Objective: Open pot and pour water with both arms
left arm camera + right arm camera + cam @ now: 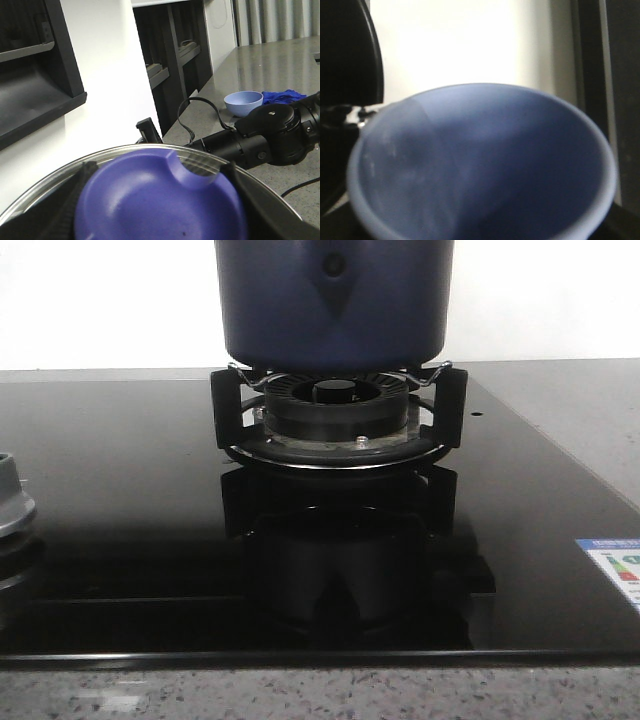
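The dark navy-blue pot [335,300] stands on the black gas burner [335,415]; its top is cut off by the front view and no gripper shows there. In the left wrist view my left gripper [160,210] is shut on the purple knob [155,200] of a glass lid [45,187] with a metal rim, held in the air; a black finger [65,200] lies on each side of the knob. In the right wrist view a light blue cup [480,165] fills the picture and hides my right gripper [480,225], which holds it aloft.
The glossy black cooktop [120,470] has a grey knob [12,502] at the left and a sticker [618,570] at the right. In the left wrist view the right arm [270,135] reaches across a grey counter with a blue bowl [243,102] and a blue cloth [282,96].
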Available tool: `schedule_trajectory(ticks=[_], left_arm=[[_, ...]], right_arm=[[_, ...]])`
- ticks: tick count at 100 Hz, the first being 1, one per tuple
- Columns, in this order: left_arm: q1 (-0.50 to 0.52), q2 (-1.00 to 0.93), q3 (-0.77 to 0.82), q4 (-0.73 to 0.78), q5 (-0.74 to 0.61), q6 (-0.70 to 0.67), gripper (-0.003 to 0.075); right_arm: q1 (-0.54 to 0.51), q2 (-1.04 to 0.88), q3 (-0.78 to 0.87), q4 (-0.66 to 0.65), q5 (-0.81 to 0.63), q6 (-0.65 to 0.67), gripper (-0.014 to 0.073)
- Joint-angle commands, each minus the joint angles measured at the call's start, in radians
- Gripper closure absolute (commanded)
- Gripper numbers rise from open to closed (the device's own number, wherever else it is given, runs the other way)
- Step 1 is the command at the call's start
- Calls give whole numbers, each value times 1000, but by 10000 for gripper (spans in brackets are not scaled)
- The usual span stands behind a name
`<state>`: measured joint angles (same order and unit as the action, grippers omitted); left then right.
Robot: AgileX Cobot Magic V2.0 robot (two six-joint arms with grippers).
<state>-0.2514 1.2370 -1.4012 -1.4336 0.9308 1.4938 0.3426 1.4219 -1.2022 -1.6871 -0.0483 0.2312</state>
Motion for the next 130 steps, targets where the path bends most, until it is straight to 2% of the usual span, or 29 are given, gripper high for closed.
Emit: schedule_trajectory(ticks=[1,19,33,62,89,130], left_arm=[[3,-31,-37,-88,-20,-8,385],[3,-31,-37,-88,-20,-8,385],[3,-31,-37,-87,-20,-8,385],[3,-31,-37,-87,-20,-8,385],[3,-31,-37,-86,-20,-8,385],[3,-31,-37,-83,-20,-8,385]], right_arm=[[-1,-30,-52,-56,31,-4,338],[-1,-28,-98,-195,40,-4,338],[-1,-28,-126,-195,36,-35,338],[-1,-21,-159,-195,11,-197,338],[1,-10,-229,-195,-38,-239,338],[1,-10,-236,-181,-55,-231,338]])
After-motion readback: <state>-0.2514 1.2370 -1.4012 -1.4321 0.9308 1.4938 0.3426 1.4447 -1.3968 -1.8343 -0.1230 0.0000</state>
